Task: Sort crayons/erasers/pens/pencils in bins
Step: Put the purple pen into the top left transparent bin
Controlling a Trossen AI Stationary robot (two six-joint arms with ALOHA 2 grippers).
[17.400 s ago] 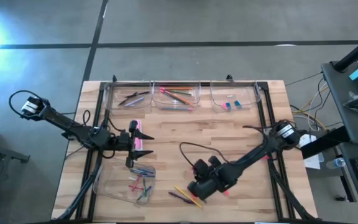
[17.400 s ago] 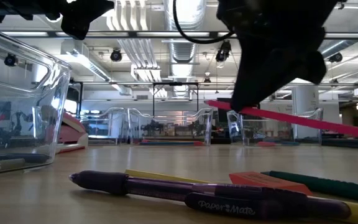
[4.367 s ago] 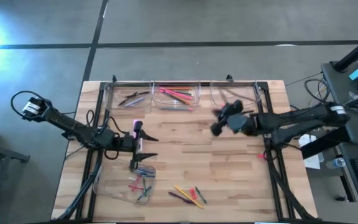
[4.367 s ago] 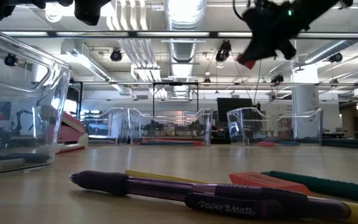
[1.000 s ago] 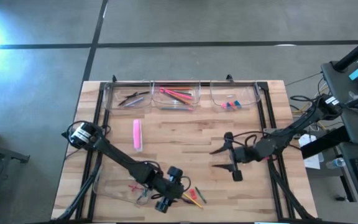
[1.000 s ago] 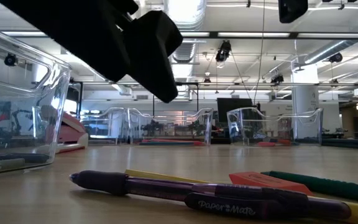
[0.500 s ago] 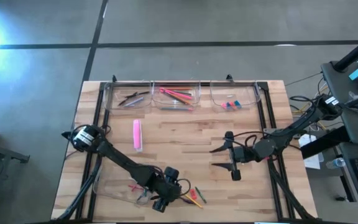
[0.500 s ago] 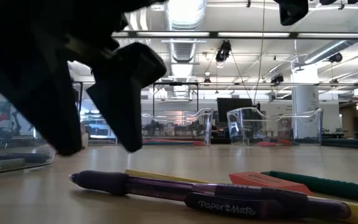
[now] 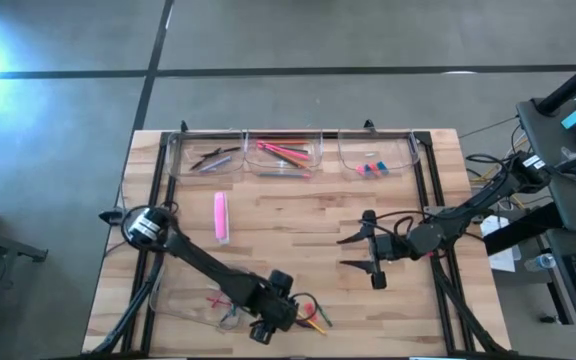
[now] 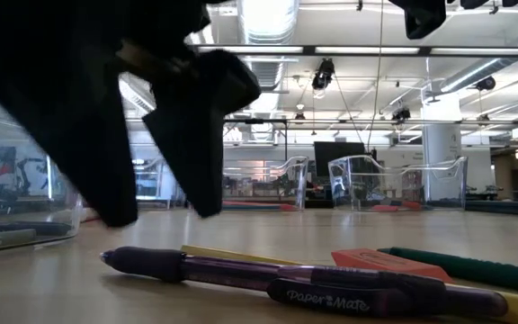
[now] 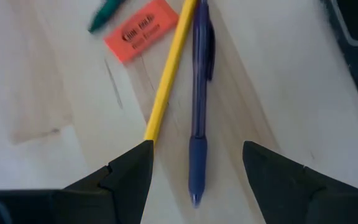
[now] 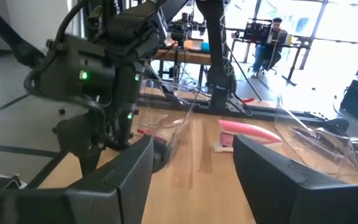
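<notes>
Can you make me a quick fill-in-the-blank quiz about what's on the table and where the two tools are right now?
1. The left tool hangs with fingers open over a yellow pencil and a ____ pen.
2. The red eraser lies ____ the yellow pencil, not on it.
3. The right tool waits ____, holding nothing.
4. Along the table's far edge stand ____ clear bins.

Missing words: purple; beside; open; three
</notes>
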